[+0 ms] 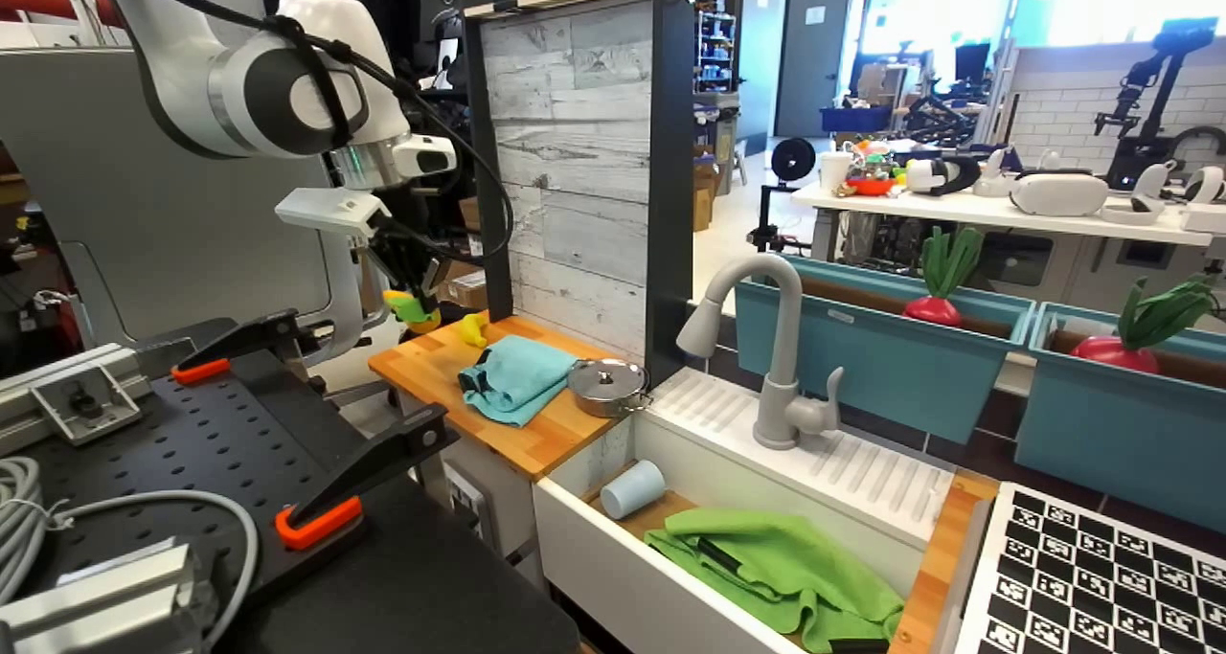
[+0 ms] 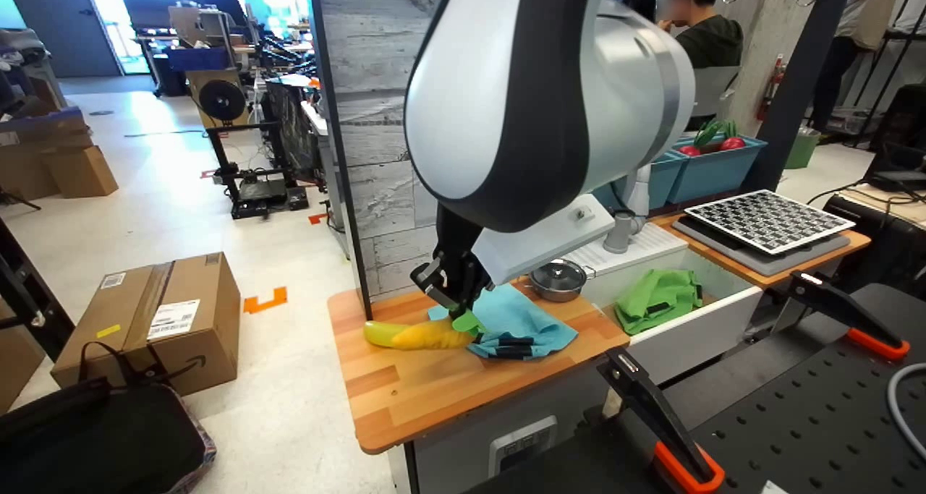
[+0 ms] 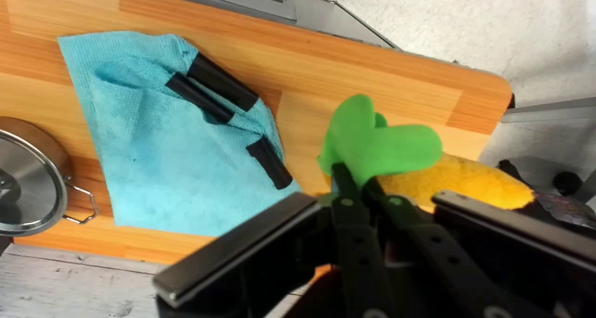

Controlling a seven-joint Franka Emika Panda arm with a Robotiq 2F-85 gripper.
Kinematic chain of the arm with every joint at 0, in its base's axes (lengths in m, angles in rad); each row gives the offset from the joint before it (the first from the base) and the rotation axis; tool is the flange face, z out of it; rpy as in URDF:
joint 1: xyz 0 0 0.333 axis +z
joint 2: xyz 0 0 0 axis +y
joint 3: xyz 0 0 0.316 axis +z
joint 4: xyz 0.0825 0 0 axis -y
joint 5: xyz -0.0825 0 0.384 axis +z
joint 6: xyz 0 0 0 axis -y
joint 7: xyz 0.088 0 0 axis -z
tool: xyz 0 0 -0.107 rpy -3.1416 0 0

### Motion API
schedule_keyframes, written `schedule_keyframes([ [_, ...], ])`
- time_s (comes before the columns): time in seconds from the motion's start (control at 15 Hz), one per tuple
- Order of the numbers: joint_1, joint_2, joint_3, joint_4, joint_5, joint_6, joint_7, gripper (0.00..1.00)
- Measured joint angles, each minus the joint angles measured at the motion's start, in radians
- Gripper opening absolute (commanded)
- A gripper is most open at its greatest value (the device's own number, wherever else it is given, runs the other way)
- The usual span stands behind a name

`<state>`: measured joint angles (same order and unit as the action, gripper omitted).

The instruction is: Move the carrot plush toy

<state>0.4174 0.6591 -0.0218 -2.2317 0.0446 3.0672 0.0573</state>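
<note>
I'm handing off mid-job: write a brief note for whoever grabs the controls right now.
Gripper: closed on the carrot by its green leaves.
Carrot: appears to hang clear of the counter.
Around it: blue towel, pot and a yellow item on the counter.
Done: carrot gripped and, it seems, raised.
Left: probably carry it to its spot, set it down, release. No destination is given, so check before lowering.

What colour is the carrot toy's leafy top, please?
The leafy top is bright green, showing best in the wrist view.
</note>
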Motion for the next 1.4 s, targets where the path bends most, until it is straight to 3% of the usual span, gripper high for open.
schedule_keyframes([
  [0.4, 0.000, 0.074, -0.009, 0.119, -0.040, -0.103, 0.002, 0.01],
  [0.93, -0.002, 0.192, -0.028, 0.245, -0.059, -0.146, 0.016, 0.01],
  [1.0, -0.001, 0.204, -0.029, 0.257, -0.060, -0.148, 0.018, 0.31],
  [1.07, -0.001, 0.217, -0.030, 0.269, -0.060, -0.151, 0.020, 0.32],
  [1.4, -0.002, 0.242, -0.031, 0.310, -0.060, -0.200, 0.027, 0.68],
])
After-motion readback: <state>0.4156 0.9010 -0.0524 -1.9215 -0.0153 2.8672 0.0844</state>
